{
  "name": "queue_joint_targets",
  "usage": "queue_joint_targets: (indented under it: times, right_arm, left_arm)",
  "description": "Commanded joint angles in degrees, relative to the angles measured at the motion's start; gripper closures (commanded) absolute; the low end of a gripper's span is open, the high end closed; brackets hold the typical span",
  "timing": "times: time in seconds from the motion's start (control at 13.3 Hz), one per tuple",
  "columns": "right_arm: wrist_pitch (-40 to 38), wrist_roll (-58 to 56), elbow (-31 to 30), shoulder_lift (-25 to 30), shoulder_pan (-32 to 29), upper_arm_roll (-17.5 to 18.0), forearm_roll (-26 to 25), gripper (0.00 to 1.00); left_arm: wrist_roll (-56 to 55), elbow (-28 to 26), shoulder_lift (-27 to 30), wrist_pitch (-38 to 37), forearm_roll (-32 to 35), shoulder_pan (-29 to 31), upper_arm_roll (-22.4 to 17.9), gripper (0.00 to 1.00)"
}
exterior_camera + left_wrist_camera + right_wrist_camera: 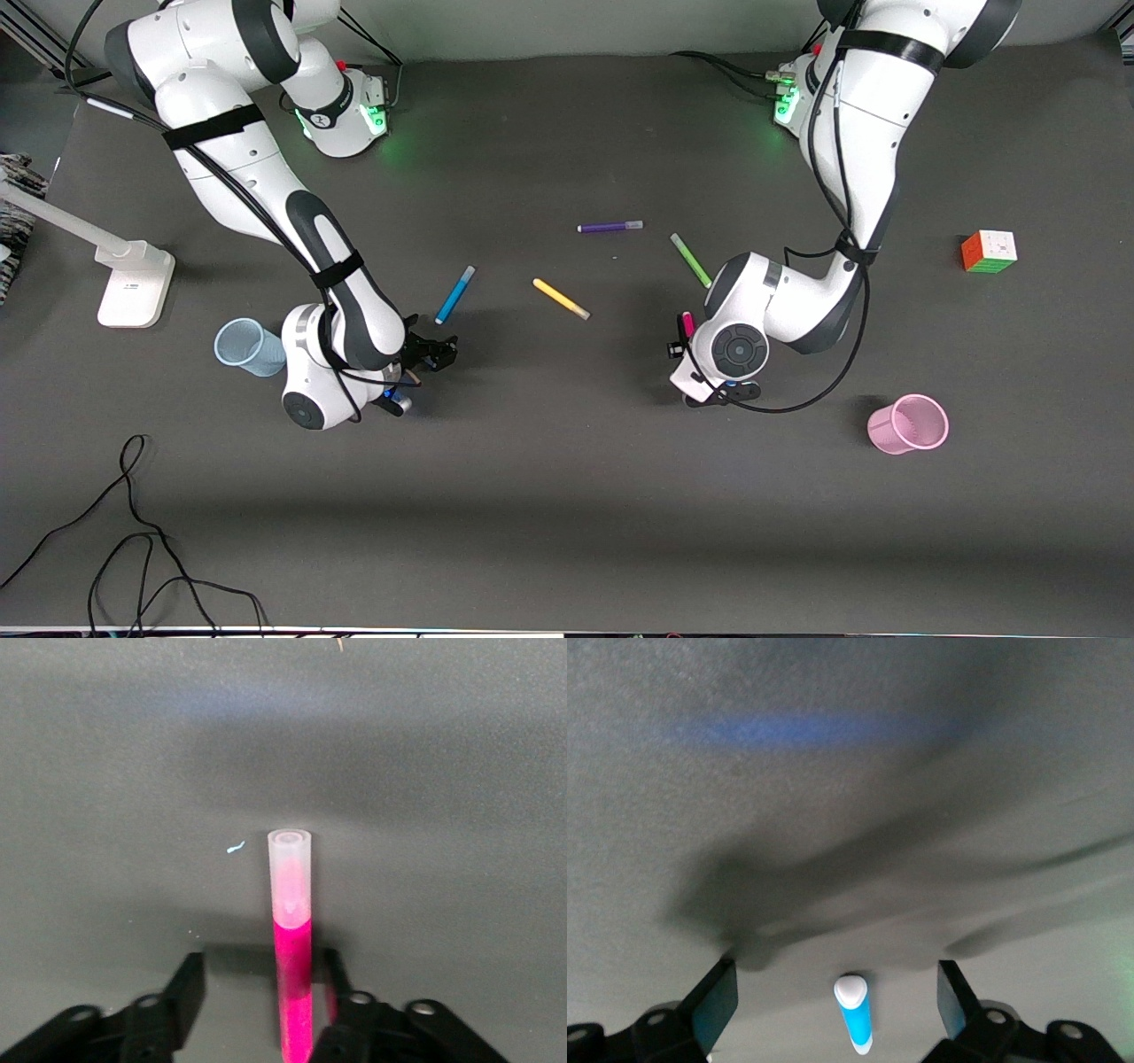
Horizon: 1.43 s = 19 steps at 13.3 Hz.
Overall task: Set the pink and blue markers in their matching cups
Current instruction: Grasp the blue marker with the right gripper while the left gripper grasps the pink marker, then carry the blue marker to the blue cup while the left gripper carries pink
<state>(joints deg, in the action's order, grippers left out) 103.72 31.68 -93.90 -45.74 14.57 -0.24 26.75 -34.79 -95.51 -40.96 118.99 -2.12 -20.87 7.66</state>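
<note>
Risk of skewed pinches flicking markers away: left gripper (261,983) near centre of surface (567,496), fingers wide, pink marker (292,966) off-centre between; right gripper (833,992) nearer right arm's edge, fingers wide over blue marker (854,1019) tip.

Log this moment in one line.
left claw open around pink marker | right claw open around blue marker | pink cup, blue cup empty

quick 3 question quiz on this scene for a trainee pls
1. True or false: the left gripper and the right gripper are both open.
2. Which marker lies between the right gripper's fingers? A blue marker; B yellow marker; C purple marker.
3. Fill in: the pink cup stands toward the ___ arm's end of the table.
Key: 1 true; 2 A; 3 left.
</note>
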Motion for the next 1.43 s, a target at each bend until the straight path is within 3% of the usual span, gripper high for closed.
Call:
queue_joint_targets:
  times: [0.0,0.3,0.6,0.75,0.98,1.2,1.35]
  right_arm:
    - [0.8,0.7,-3.3,2.6,0.4,0.0,1.2,0.01]
    - [1.0,0.4,-7.1,5.5,0.5,0.0,1.2,0.13]
    - [4.5,-0.3,-8.5,5.6,0.8,0.1,1.3,0.34]
    - [5.7,-1.4,-8.7,4.9,0.5,0.1,1.4,0.35]
    - [5.6,-1.4,-8.7,5.0,0.5,0.0,3.1,0.43]
    - [5.6,-2.1,-8.7,5.0,0.5,0.1,4.3,0.55]
    - [5.4,-2.2,-8.7,5.0,0.5,0.0,4.5,0.57]
  left_arm:
    - [-2.6,-1.3,1.0,0.8,-0.7,-0.6,0.6,0.53]
    - [-2.6,-1.6,1.3,0.6,-0.7,-0.5,0.6,1.00]
    - [-2.6,-1.2,3.4,-2.6,-0.6,0.0,0.6,1.00]
    - [-2.2,1.4,5.9,-9.1,-0.5,0.7,0.2,1.00]
    - [-0.4,11.4,7.1,-25.6,0.2,4.3,0.2,1.00]
    - [7.6,21.6,6.9,-38.8,0.6,9.7,0.1,1.00]
    - [14.6,26.7,6.3,-46.4,3.8,12.5,0.1,1.00]
